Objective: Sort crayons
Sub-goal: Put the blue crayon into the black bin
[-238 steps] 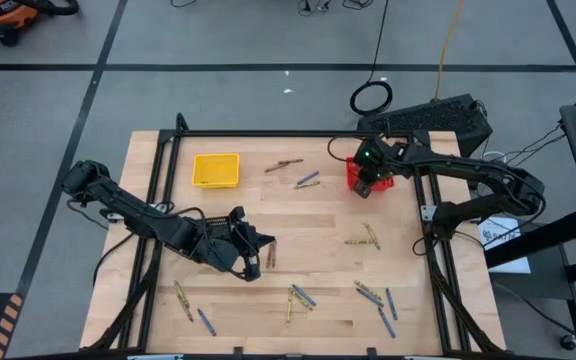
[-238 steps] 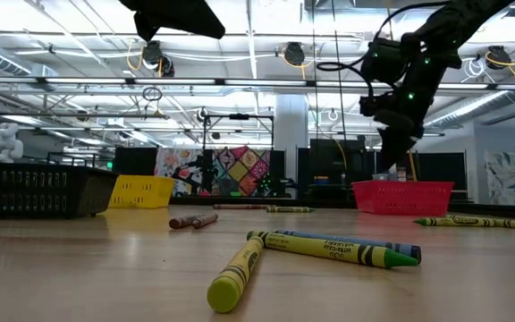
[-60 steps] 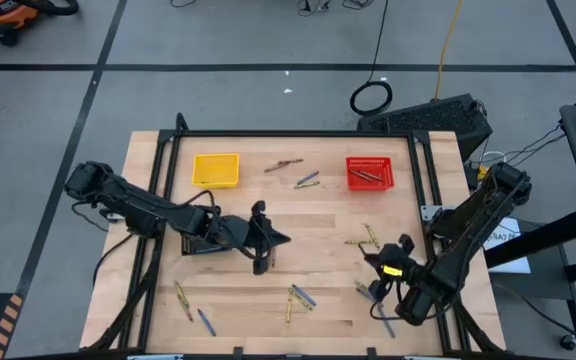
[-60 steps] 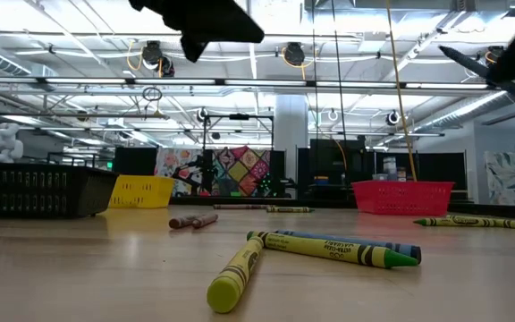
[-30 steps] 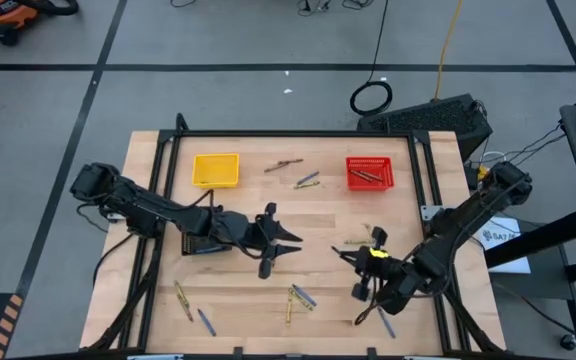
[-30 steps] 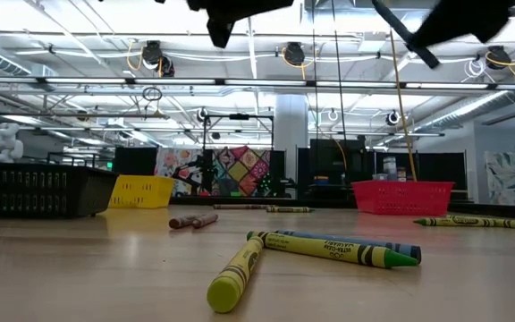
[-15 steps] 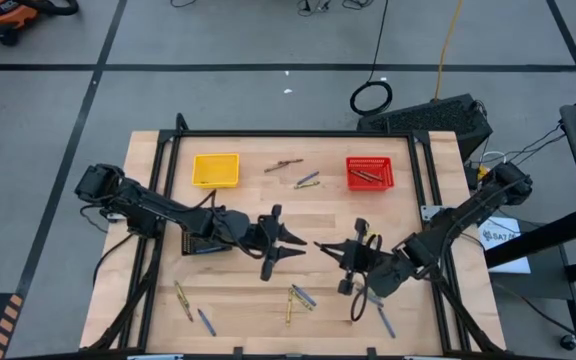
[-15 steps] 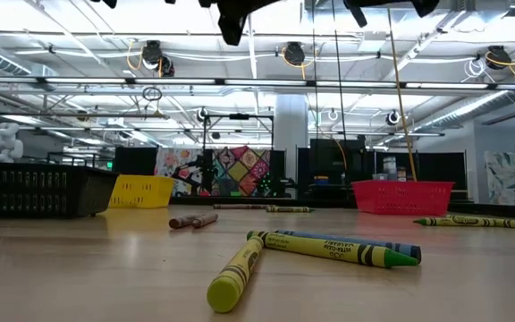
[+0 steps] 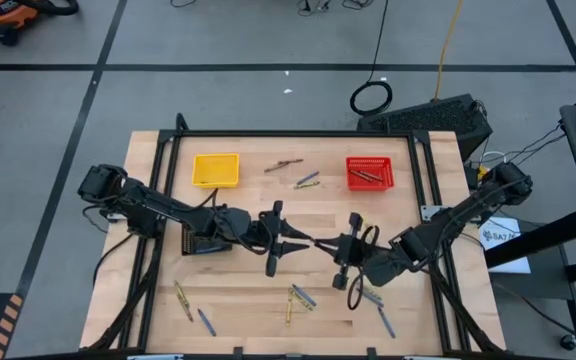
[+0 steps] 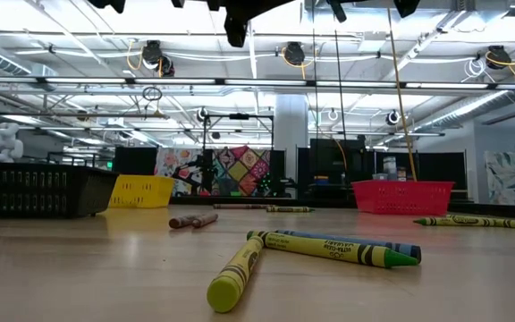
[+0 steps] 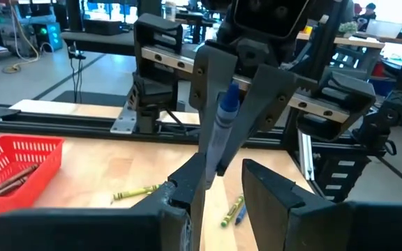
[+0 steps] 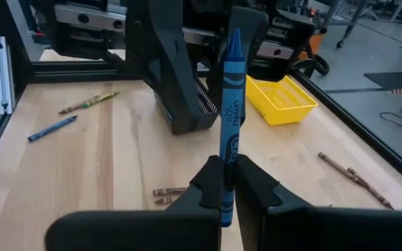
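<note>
Blue crayon stands upright, pinched in the right gripper's jaws, above the middle of the wooden tabletop. Facing it, tip to tip, is the left gripper, jaws partly open around the crayon's end. More crayons lie scattered; some rest in the red basket, with the yellow basket well apart.

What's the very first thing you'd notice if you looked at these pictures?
The two grippers meeting nose to nose over the middle of the table: the right gripper pinches a blue crayon upright, and the left gripper is open right in front of it. Then the bright red basket and yellow basket at the table's far side, and loose crayons on the wood.
</note>
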